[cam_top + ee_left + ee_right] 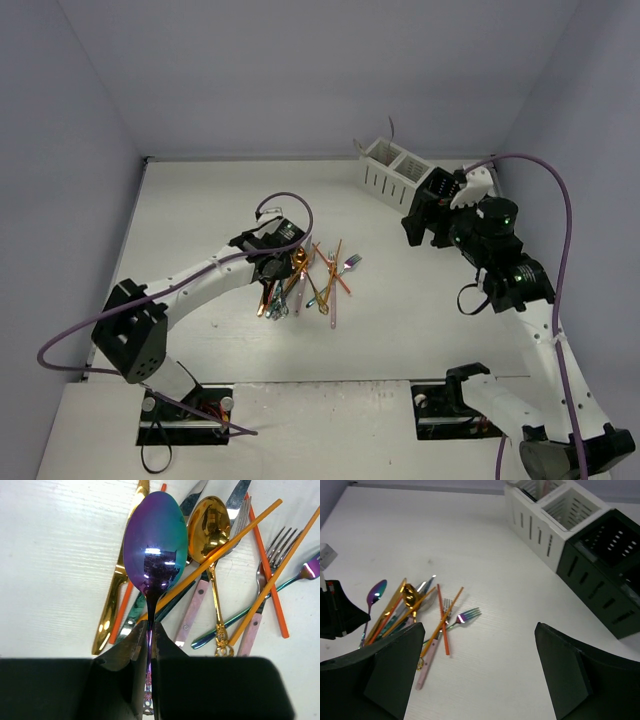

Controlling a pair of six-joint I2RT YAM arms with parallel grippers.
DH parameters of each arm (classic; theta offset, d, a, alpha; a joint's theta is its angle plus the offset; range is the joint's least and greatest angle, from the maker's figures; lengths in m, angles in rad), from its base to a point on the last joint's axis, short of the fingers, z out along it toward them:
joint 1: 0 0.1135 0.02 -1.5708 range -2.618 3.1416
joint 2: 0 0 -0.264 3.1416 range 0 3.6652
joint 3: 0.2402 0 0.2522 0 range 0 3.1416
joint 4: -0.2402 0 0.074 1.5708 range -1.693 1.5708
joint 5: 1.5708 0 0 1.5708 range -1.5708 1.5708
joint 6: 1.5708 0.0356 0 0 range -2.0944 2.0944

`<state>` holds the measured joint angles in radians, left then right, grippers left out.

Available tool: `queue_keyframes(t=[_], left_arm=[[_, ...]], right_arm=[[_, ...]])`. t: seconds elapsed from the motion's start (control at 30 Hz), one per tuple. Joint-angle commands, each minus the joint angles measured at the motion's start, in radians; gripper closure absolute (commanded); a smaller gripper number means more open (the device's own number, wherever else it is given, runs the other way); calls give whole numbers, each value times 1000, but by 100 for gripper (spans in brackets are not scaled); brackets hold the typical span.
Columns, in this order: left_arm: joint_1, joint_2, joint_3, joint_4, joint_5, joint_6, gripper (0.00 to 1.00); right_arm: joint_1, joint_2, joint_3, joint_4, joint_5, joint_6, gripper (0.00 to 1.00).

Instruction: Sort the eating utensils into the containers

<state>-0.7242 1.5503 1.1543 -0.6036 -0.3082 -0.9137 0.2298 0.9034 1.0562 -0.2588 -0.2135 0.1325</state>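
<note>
The iridescent spoon [156,545] I hold shades from violet on one side of its bowl to teal-green on the other, with a purple neck. Next to it the gold spoon [208,527] is mirror yellow, and the gold knife [111,607] matches. The pink-handled fork [251,630] has silver tines. The iridescent fork [306,571] has purple tines on a blue-green handle. The thin sticks [267,570] are orange, some redder, some more amber. My left fingers [122,652] and right fingers [395,670] are matt black. The table [55,555] is white with faint wood grain. The white caddy [540,530] has dark slots, and the black caddy [600,575] is black all over
</note>
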Motion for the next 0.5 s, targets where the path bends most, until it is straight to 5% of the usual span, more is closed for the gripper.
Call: queue_keyframes(t=[0.0,0.47], left_arm=[[2,-123,-19,59,-66,158,100],[-30,-467,-167,572,160,591,100]], right_arm=[[10,87,102,59,-187,53,10],[252,399,355,111,-225,359,11]])
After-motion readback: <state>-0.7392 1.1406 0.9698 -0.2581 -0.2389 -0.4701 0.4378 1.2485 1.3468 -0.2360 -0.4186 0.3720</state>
